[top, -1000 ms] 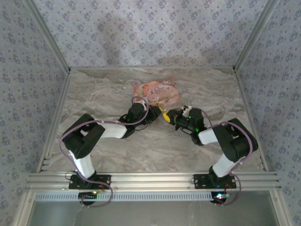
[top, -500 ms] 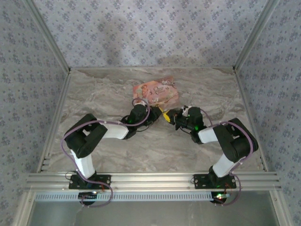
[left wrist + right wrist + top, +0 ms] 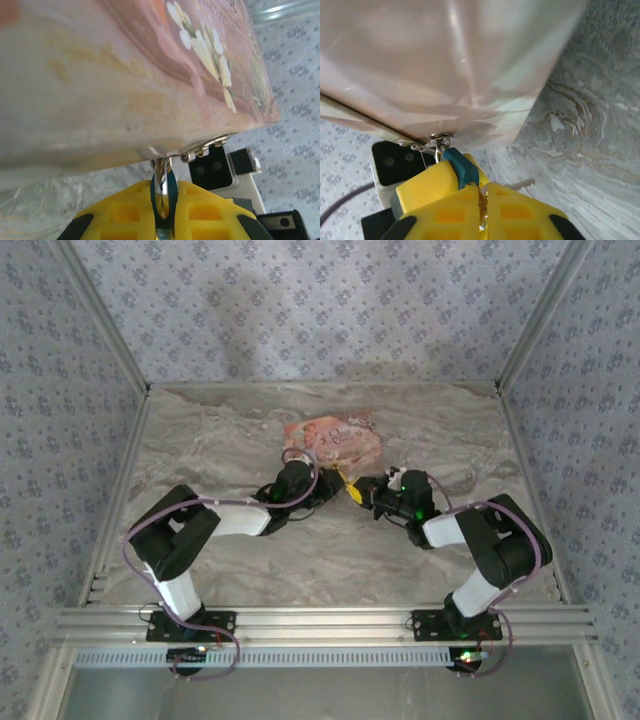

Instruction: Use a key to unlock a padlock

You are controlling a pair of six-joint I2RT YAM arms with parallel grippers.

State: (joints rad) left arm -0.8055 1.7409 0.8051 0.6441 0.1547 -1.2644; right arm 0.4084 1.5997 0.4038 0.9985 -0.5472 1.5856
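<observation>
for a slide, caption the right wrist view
Right gripper pinches a brass key at the blue padlock hooked on the pink tin.

The left gripper's [image 3: 163,212] 2 yellow ribbed pads [image 3: 122,216] pinch the tiny blue padlock [image 3: 171,189]; its silvery shackle hooks up through a metal hasp on the pink flower-printed tin box [image 3: 125,75]; grey marbled table [image 3: 40,200] lies beneath.

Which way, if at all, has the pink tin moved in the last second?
No. The pink tin keeps its place by the two grippers; no shift shows from above.
</observation>
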